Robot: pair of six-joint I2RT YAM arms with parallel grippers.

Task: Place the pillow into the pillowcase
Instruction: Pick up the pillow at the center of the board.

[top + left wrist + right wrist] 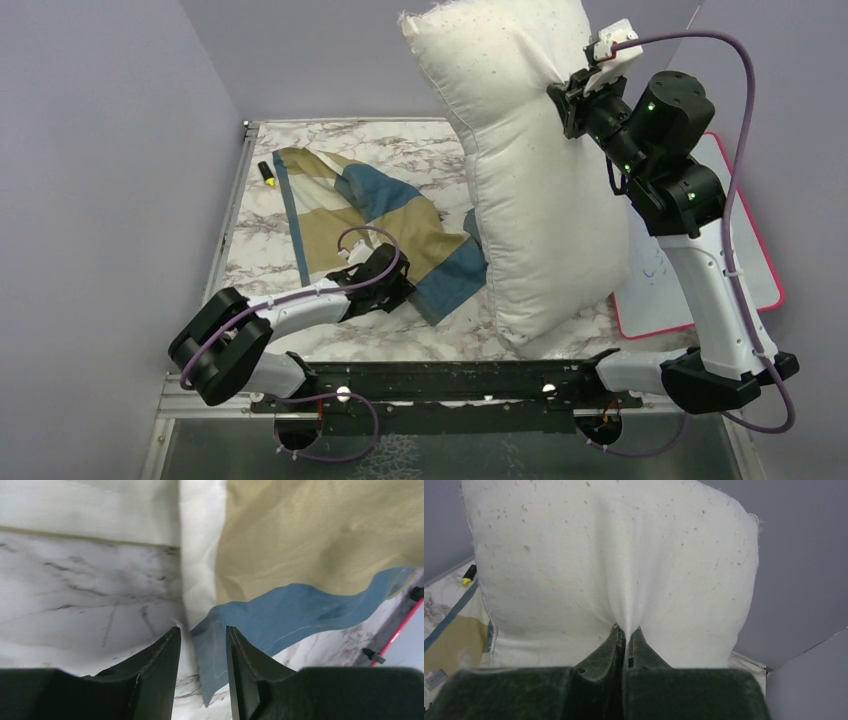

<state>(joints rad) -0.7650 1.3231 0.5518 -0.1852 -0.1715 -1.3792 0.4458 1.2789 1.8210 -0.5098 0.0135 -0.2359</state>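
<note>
The pillow (520, 180) is plump and off-white. It hangs upright, high over the table's right half, with its lower end near the front edge. My right gripper (562, 100) is shut on a pinch of its fabric near the upper right edge; the right wrist view shows the pillow (614, 555) bunched between the closed fingers of the gripper (625, 628). The pillowcase (360, 215), in blue, tan and cream blocks, lies rumpled on the marble table left of the pillow. My left gripper (400, 288) is at its near edge, and in the left wrist view it (202, 630) is open with the pillowcase's blue hem (300, 615) between the fingers.
A pink-rimmed whiteboard (655, 275) lies at the right under the right arm. A yellow-tipped marker (267, 173) lies at the table's back left. Purple walls close in the left, back and right. The table's metal rim (240, 190) runs along the left side.
</note>
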